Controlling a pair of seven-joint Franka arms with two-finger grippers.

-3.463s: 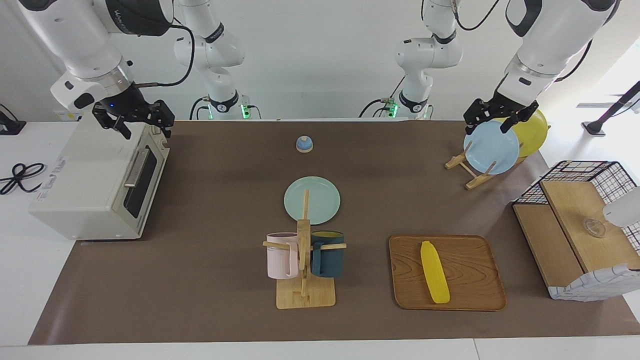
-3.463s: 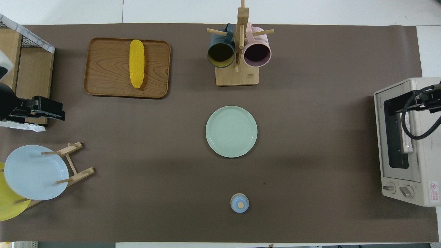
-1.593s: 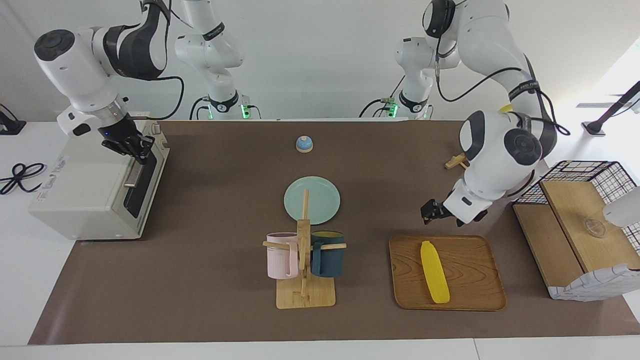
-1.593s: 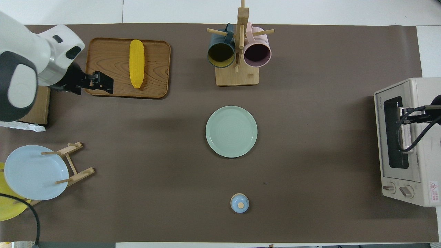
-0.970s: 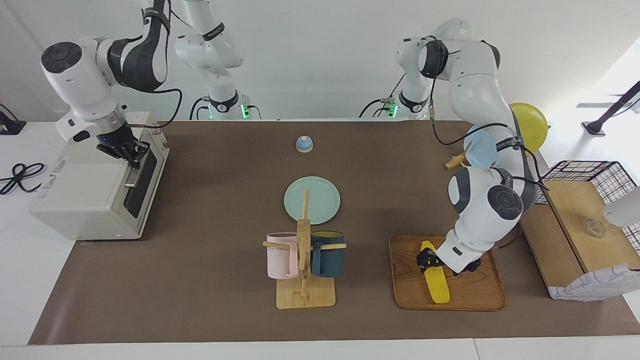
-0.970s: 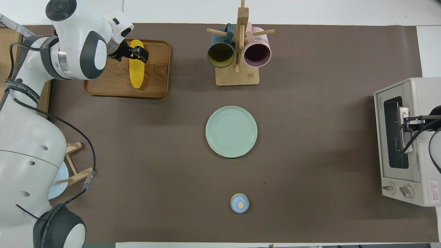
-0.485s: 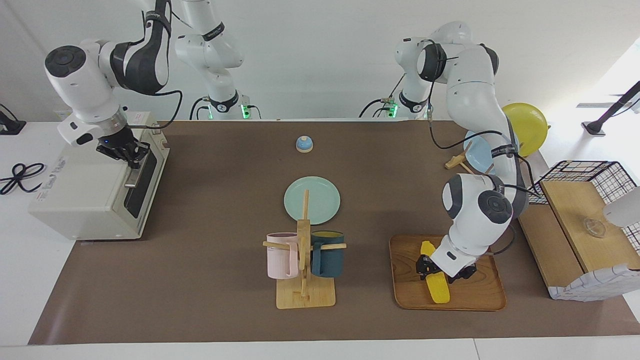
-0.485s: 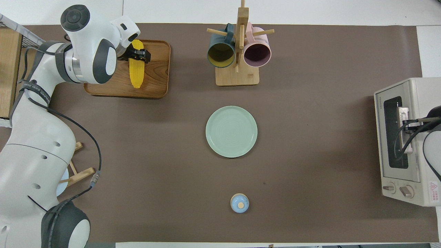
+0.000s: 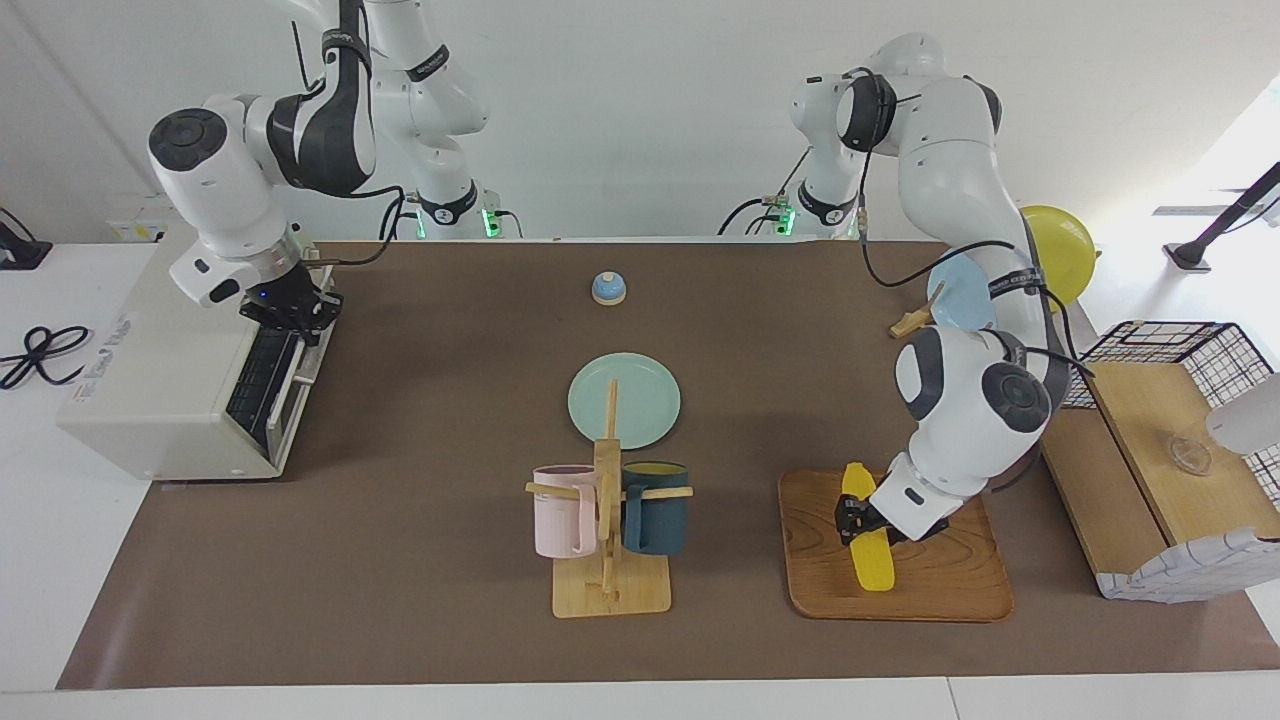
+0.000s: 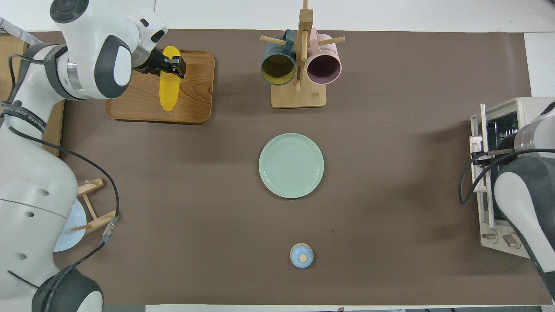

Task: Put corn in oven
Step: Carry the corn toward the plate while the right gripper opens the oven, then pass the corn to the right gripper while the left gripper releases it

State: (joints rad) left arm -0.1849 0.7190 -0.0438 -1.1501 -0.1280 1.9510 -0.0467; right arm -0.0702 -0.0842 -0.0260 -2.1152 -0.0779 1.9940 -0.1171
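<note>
The yellow corn hangs slightly tilted just over the wooden tray at the left arm's end of the table. My left gripper is shut on the corn near its middle. The cream-white oven stands at the right arm's end of the table. Its door is tipped partly open, and the wire rack shows inside. My right gripper is shut on the oven door handle at the door's top edge.
A wooden mug rack holds a pink and a dark blue mug beside the tray. A green plate and a small blue bell lie mid-table. A plate rack and a wire-and-wood basket stand near the left arm.
My left gripper closed on the corn and raised it a little off the tray. My right gripper pulled the oven door handle outward, and the door swung partly open.
</note>
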